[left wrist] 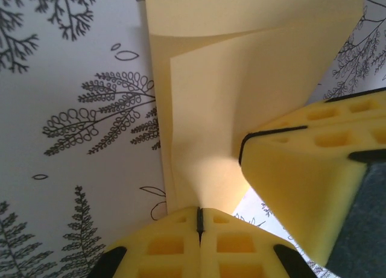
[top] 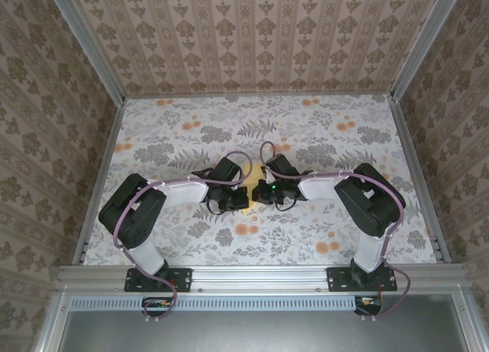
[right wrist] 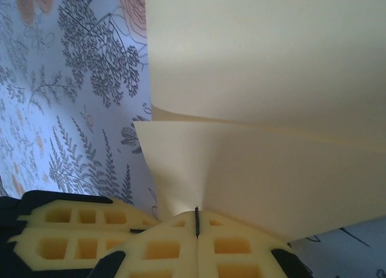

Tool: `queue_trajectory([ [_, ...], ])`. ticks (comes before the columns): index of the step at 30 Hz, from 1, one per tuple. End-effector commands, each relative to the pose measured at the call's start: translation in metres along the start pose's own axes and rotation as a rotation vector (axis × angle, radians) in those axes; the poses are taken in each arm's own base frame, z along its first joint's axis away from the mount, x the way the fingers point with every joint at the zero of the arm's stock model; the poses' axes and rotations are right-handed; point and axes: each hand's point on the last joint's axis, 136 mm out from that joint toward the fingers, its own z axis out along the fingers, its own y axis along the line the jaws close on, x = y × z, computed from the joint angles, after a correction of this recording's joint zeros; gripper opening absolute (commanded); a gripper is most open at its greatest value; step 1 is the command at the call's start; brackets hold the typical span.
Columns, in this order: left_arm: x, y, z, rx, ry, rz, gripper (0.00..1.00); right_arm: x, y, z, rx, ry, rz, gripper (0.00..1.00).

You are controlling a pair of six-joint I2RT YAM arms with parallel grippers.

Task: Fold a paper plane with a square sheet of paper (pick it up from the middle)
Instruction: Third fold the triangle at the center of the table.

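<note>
Midway across the flowered surface, between the two arms, the yellow paper sheet is pinched by both. Jaws of the left gripper: together, clamped on the sheet. Jaws of the right gripper: likewise clamped on it, just beside the left pair. From each grip the paper spreads away ahead of the jaws, with one folded flap over the layer below. The long axis runs front to back, but no pointed nose can be made out, so heading cannot be told. Neither arm is nearer.
</note>
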Motion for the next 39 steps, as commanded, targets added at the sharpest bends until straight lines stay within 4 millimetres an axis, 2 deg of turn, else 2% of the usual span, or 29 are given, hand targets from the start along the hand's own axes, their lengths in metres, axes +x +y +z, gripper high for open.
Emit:
queue_trajectory([
  [1, 0.020, 0.030, 0.009, -0.107, 0.080, -0.050, 0.00, 0.001, -0.019, 0.006, 0.072, 0.007, -0.006, 0.00],
  [4, 0.023, 0.035, 0.009, -0.125, 0.093, -0.063, 0.00, -0.006, -0.034, 0.002, 0.110, -0.001, 0.000, 0.00],
  [9, 0.029, 0.041, 0.012, -0.132, 0.116, -0.077, 0.00, -0.031, -0.072, -0.016, 0.148, -0.054, 0.083, 0.00],
  [11, 0.029, 0.041, 0.012, -0.130, 0.119, -0.079, 0.00, -0.042, -0.078, -0.025, 0.151, -0.080, 0.101, 0.00],
  [13, 0.028, 0.038, 0.012, -0.119, 0.117, -0.069, 0.00, -0.051, -0.074, -0.034, 0.143, -0.103, 0.100, 0.00],
  [16, 0.020, 0.027, 0.008, -0.086, 0.090, -0.039, 0.00, -0.058, -0.058, -0.050, 0.116, -0.134, 0.077, 0.00],
  [19, 0.002, 0.007, -0.004, -0.027, 0.022, 0.003, 0.00, -0.058, -0.047, -0.063, 0.091, -0.154, 0.079, 0.04],
  [22, -0.018, -0.019, -0.020, 0.044, -0.058, 0.049, 0.10, -0.051, -0.045, -0.072, 0.082, -0.163, 0.107, 0.14],
  [25, -0.034, -0.031, -0.031, 0.067, -0.132, 0.065, 0.19, -0.045, -0.044, -0.074, 0.057, -0.160, 0.140, 0.22],
  [31, -0.052, -0.026, -0.027, 0.013, -0.181, 0.041, 0.20, -0.039, -0.040, -0.067, -0.003, -0.133, 0.219, 0.36],
  [35, -0.059, -0.022, -0.015, -0.014, -0.179, 0.035, 0.13, -0.040, -0.042, -0.062, -0.003, -0.126, 0.267, 0.42],
  [39, -0.066, -0.011, -0.008, -0.072, -0.191, 0.019, 0.07, -0.039, -0.049, -0.057, 0.018, -0.122, 0.292, 0.43],
])
